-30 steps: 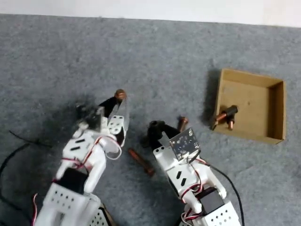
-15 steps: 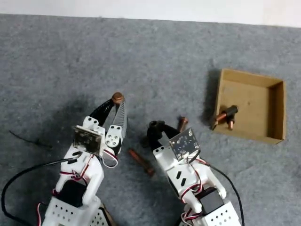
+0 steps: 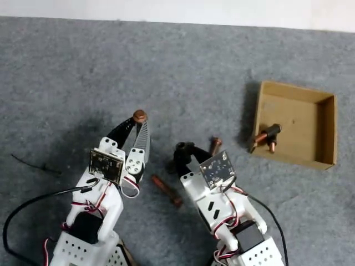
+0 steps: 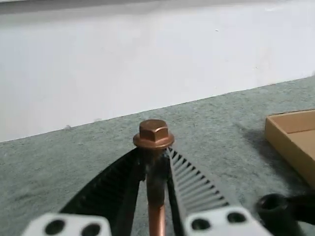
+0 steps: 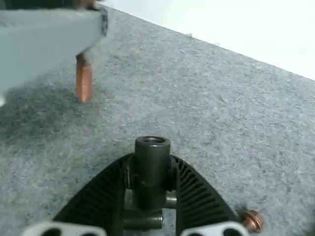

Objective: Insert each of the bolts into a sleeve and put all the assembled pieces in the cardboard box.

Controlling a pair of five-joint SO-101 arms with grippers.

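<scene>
Closest to me, a loose copper bolt [image 3: 166,190] lies on the grey carpet [image 3: 194,66] between my two arms. Just past it, my right gripper [image 5: 150,169] pinches a black sleeve [image 5: 152,150] upright, with a second bolt [image 3: 214,145] lying just beside it, and my left gripper [image 4: 156,158] clamps a hex-head bolt [image 4: 154,133] head-up. Farther off to the right, the cardboard box [image 3: 326,130] holds assembled pieces [image 3: 266,136].

Left arm [image 3: 99,195]: stretched forward, wrist camera on top.
Left gripper [image 3: 137,125]: fingers pinch a bolt [image 4: 154,133] just under its head.
Right arm [image 3: 222,213]: angled toward the left arm.
Right gripper [image 3: 183,153]: fingers clamp an upright sleeve [image 5: 150,160].
</scene>
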